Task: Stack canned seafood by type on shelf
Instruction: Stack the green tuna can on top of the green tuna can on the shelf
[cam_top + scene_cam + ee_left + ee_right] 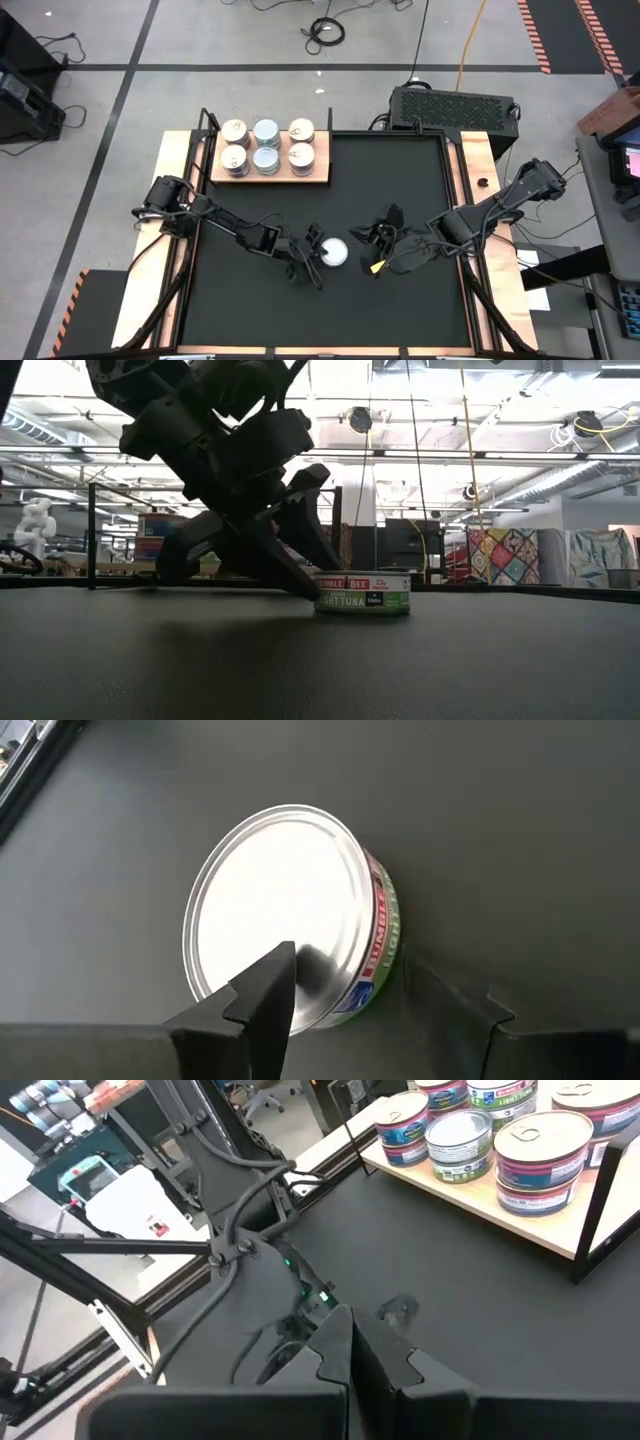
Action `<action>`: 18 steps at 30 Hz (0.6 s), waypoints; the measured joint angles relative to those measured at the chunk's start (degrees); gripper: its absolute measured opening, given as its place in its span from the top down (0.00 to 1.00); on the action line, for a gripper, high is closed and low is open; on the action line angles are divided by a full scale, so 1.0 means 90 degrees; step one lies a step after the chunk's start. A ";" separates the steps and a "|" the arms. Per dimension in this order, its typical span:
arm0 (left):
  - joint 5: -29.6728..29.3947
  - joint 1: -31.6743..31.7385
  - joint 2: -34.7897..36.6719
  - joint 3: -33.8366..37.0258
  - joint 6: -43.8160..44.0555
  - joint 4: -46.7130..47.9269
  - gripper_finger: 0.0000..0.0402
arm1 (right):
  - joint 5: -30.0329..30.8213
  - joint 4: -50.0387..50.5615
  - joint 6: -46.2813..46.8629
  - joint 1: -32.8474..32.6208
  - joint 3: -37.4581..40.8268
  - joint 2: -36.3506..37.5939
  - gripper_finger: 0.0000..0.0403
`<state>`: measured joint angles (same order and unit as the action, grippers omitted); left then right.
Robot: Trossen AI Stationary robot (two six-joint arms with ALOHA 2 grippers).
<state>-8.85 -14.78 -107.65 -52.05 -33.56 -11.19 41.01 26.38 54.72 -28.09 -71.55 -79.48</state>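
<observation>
One squat tin of canned seafood (333,252) with a plain shiny lid (275,900) and a green and red label (362,593) sits flat on the black mat, near the table's middle. My left gripper (318,258) is open and low at the tin's left side, slanting down. One finger (265,1005) shows over the lid's rim; the other (450,1005) stands on the mat beside the tin's wall. My right gripper (385,238) hangs above the mat to the tin's right, shut and holding nothing (370,1345). The shelf (320,172) at the far left carries several more tins (267,146). My left gripper comes at the tin slanting down from the table's left. One fingertip (283,960) lies over the lid's near rim and is mirrored in it. I cannot tell whether it touches the tin. The tin rests flat on the mat.
The black mat (400,190) is bare to the right of and behind the tin. Thin black frame posts (600,1200) stand at the shelf's edge. A dark box (455,108) sits beyond the far right corner. Pale wooden strips (480,170) border the mat.
</observation>
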 joint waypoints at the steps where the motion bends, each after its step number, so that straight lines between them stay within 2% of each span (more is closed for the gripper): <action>1: -0.0001 0.0001 -0.0011 -0.0009 0.0000 0.0004 0.55 | 0.0000 0.0029 0.0001 0.0001 0.0000 0.0000 1.00; 6: -0.0038 -0.0051 -0.0010 -0.0002 0.0003 -0.0052 0.61 | 0.0092 0.0104 0.0005 -0.0001 0.0005 0.0000 1.00; 16: -0.0016 -0.0171 0.0040 -0.0002 0.0007 -0.0047 0.96 | 0.0141 0.0205 0.0010 -0.0001 0.0005 0.0000 1.00; 18: -0.0014 -0.0226 0.0098 0.0005 0.0024 0.0015 0.98 | 0.0141 0.0203 0.0012 -0.0001 0.0005 0.0000 1.00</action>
<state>-8.97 -16.81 -106.77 -52.01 -33.35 -11.05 42.28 28.21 54.83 -28.10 -71.50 -79.48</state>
